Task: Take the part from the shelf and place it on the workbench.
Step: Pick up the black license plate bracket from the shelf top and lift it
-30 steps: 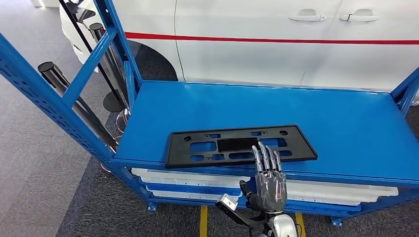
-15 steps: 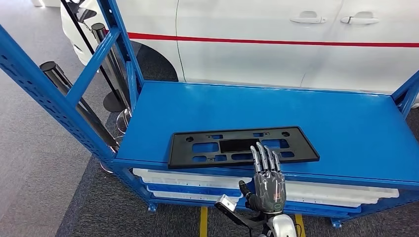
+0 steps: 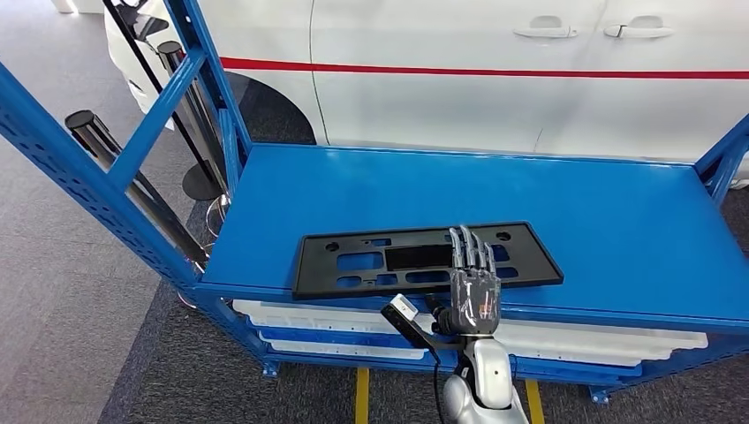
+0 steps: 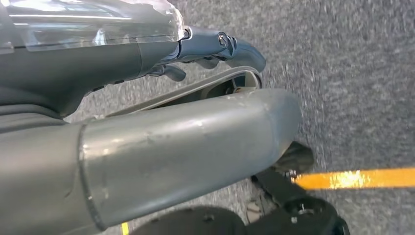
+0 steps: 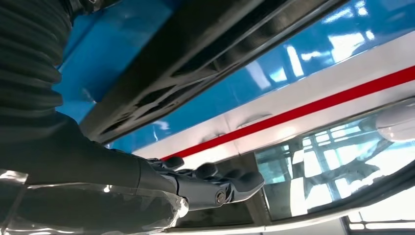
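Note:
The part is a flat black plastic plate (image 3: 371,261) with several cut-outs, lying near the front edge of the blue shelf top (image 3: 442,190). My right hand (image 3: 474,287) reaches up from below with its fingers (image 3: 468,247) straight and together over the plate's near edge, right of its middle. It holds nothing. In the right wrist view the plate (image 5: 195,63) runs close past that hand (image 5: 147,191), whose fingers are stretched out. My left hand (image 4: 147,58) hangs over grey carpet, fingers extended with nothing in them.
White trays (image 3: 327,320) fill the shelf level under the top. Blue perforated frame posts (image 3: 97,177) rise at the left, another (image 3: 724,159) at the right. A white car with a red stripe (image 3: 486,88) stands just behind the shelf. A yellow floor line (image 3: 362,397) runs below.
My right hand has moved forward, so its fingers now lie further over the plate's near edge. The plate has not moved; the view shifted slightly.

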`<state>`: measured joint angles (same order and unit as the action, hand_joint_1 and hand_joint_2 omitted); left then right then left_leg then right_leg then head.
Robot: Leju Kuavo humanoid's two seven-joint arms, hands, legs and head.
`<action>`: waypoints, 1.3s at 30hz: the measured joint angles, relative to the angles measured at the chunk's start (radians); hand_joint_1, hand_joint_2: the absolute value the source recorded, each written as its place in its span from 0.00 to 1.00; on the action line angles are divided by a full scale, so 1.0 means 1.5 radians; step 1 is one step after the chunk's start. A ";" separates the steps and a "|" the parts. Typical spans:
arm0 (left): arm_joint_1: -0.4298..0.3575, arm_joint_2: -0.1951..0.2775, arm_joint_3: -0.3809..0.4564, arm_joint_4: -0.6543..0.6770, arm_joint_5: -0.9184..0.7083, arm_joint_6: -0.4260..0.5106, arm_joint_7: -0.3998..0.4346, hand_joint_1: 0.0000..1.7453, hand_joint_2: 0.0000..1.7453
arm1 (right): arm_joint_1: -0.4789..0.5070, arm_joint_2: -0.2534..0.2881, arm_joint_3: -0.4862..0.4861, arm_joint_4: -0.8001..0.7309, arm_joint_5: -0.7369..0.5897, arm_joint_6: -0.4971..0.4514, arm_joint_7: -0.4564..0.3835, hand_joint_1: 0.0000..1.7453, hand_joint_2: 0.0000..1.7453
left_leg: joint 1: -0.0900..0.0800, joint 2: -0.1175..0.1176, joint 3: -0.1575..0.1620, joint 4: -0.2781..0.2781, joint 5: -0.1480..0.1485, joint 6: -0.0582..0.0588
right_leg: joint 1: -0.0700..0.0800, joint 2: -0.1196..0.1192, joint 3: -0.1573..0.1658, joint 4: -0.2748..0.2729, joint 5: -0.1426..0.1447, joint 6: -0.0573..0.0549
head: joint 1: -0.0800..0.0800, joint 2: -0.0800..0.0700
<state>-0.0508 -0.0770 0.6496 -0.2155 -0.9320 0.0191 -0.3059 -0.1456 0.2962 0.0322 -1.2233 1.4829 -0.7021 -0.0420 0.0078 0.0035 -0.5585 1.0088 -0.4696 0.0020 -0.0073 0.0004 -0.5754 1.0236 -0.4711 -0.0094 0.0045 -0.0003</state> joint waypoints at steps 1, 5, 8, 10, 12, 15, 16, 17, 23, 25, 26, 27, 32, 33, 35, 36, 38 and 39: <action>0.000 0.000 -0.001 0.000 -0.001 -0.001 0.001 0.00 0.00 | -0.010 -0.002 0.004 0.012 -0.001 0.000 0.002 0.00 1.00 | 0.001 0.000 -0.005 0.011 -0.008 -0.004 | -0.001 -0.001 0.000 -0.002 0.002 -0.005 | 0.000 0.000; 0.000 -0.001 -0.003 0.000 -0.001 -0.002 0.002 0.00 0.00 | -0.033 -0.007 0.011 0.044 -0.001 0.000 0.003 0.00 1.00 | 0.004 -0.001 -0.078 0.164 -0.083 -0.014 | -0.001 -0.003 0.000 -0.004 0.003 -0.013 | 0.000 0.000; 0.002 -0.001 -0.004 0.000 -0.001 -0.002 0.003 0.00 0.00 | -0.038 -0.011 0.013 0.059 -0.001 0.000 0.003 0.00 1.00 | 0.004 -0.001 -0.080 0.162 -0.057 -0.012 | 0.000 -0.002 0.001 -0.002 0.001 -0.015 | 0.000 0.000; 0.002 0.000 -0.004 0.000 -0.001 -0.002 0.004 0.00 0.00 | -0.043 -0.012 0.015 0.064 -0.001 0.000 0.003 0.00 1.00 | 0.002 -0.001 -0.035 0.065 -0.010 -0.004 | 0.002 -0.001 0.004 -0.001 -0.002 -0.013 | 0.000 0.000; 0.001 0.001 -0.004 0.000 -0.001 -0.002 0.004 0.00 0.00 | -0.046 -0.013 0.017 0.069 -0.001 0.000 0.003 0.00 1.00 | -0.003 -0.001 -0.008 0.007 0.007 0.004 | 0.003 0.000 0.003 0.000 -0.003 -0.007 | 0.000 0.000; 0.000 0.001 -0.004 0.000 -0.001 -0.002 0.004 0.00 0.00 | -0.049 -0.014 0.018 0.075 -0.001 0.000 0.004 0.00 1.00 | -0.003 -0.002 -0.005 -0.005 0.009 0.011 | 0.003 0.000 0.003 -0.002 -0.003 0.003 | 0.000 0.000; 0.000 0.001 -0.004 0.000 -0.001 -0.002 0.004 0.00 0.00 | -0.050 -0.014 0.018 0.076 -0.001 0.000 0.004 0.00 1.00 | -0.001 -0.001 -0.003 -0.010 0.011 0.014 | 0.003 0.000 0.002 0.004 -0.008 0.007 | 0.000 0.000; 0.000 0.001 -0.005 0.000 -0.001 -0.002 0.004 0.00 0.00 | -0.052 -0.015 0.019 0.077 -0.001 0.000 0.004 0.00 1.00 | 0.001 0.000 0.000 -0.015 0.014 0.018 | 0.003 0.000 -0.006 0.021 -0.021 0.010 | 0.000 0.000; 0.000 0.001 -0.008 0.000 -0.001 -0.003 0.004 0.00 0.00 | -0.054 -0.024 0.019 0.089 -0.002 0.000 0.005 0.00 1.00 | 0.002 -0.001 0.000 -0.014 0.010 0.023 | -0.004 0.000 -0.072 0.151 -0.060 0.022 | 0.000 0.000; 0.000 0.001 -0.010 0.000 -0.002 -0.004 0.004 0.00 0.00 | -0.054 -0.025 0.020 0.090 -0.002 -0.001 0.009 0.00 1.00 | 0.002 -0.002 0.004 -0.010 0.000 0.018 | -0.007 -0.001 -0.031 0.068 -0.018 0.021 | 0.000 0.000; 0.000 0.000 -0.010 0.000 -0.002 -0.004 0.004 0.00 0.00 | -0.054 -0.025 0.023 0.090 -0.002 -0.001 0.012 0.00 1.00 | 0.001 -0.002 0.005 -0.007 -0.006 0.014 | -0.006 -0.001 -0.012 0.033 -0.010 0.019 | 0.000 0.000; 0.000 0.000 -0.011 0.000 -0.002 -0.004 0.004 0.00 0.00 | -0.054 -0.026 0.025 0.089 -0.002 -0.001 0.015 0.00 1.00 | 0.000 -0.002 0.006 -0.005 -0.010 0.010 | -0.006 -0.001 0.000 0.010 -0.009 0.016 | 0.000 0.000; -0.001 0.000 -0.012 0.000 -0.011 0.000 -0.001 0.00 0.00 | -0.052 -0.029 0.044 0.084 -0.005 -0.002 0.034 0.00 1.00 | 0.003 -0.002 0.007 0.020 -0.025 -0.010 | -0.004 -0.001 0.019 -0.004 -0.012 -0.004 | 0.000 0.000; -0.001 0.000 -0.013 0.000 -0.014 0.002 -0.002 0.00 0.00 | -0.052 -0.030 0.047 0.083 -0.005 -0.002 0.038 0.24 1.00 | 0.004 -0.002 -0.008 0.050 -0.040 -0.013 | -0.005 -0.002 0.023 -0.006 -0.012 -0.007 | 0.000 0.000; 0.000 0.000 -0.013 0.000 -0.017 0.004 -0.002 0.00 0.00 | -0.051 -0.033 0.053 0.083 -0.003 -0.002 0.050 0.71 1.00 | 0.005 -0.002 -0.058 0.139 -0.073 -0.017 | -0.005 -0.002 0.027 -0.007 -0.017 -0.012 | 0.000 0.000; 0.001 0.000 -0.013 0.000 -0.019 0.005 -0.001 0.00 0.00 | -0.050 -0.035 0.057 0.083 0.000 -0.002 0.058 0.94 1.00 | 0.005 -0.002 -0.083 0.177 -0.081 -0.018 | -0.004 -0.001 0.029 -0.007 -0.020 -0.013 | 0.000 0.000; 0.002 0.000 -0.013 0.000 -0.023 0.006 0.002 0.00 0.00 | -0.051 -0.044 0.066 0.086 0.004 -0.001 0.078 0.93 1.00 | 0.005 -0.002 -0.104 0.187 -0.056 -0.017 | -0.004 0.001 0.038 -0.007 -0.027 -0.012 | 0.000 0.000; 0.003 0.000 -0.013 0.000 -0.026 0.006 0.003 0.00 0.00 | -0.053 -0.050 0.072 0.090 0.004 -0.001 0.086 0.92 1.00 | 0.005 -0.002 -0.094 0.153 -0.027 -0.015 | -0.004 0.002 0.045 -0.007 -0.032 -0.010 | 0.000 0.000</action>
<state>-0.0471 -0.0771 0.6294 -0.2152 -0.9704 0.0286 -0.3012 -0.2253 0.2219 0.1395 -1.0888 1.4884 -0.7037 0.0876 0.0154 0.0004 -0.7002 1.2382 -0.5096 -0.0205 -0.0128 0.0038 -0.5083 1.0126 -0.5193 -0.0248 0.0041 -0.0003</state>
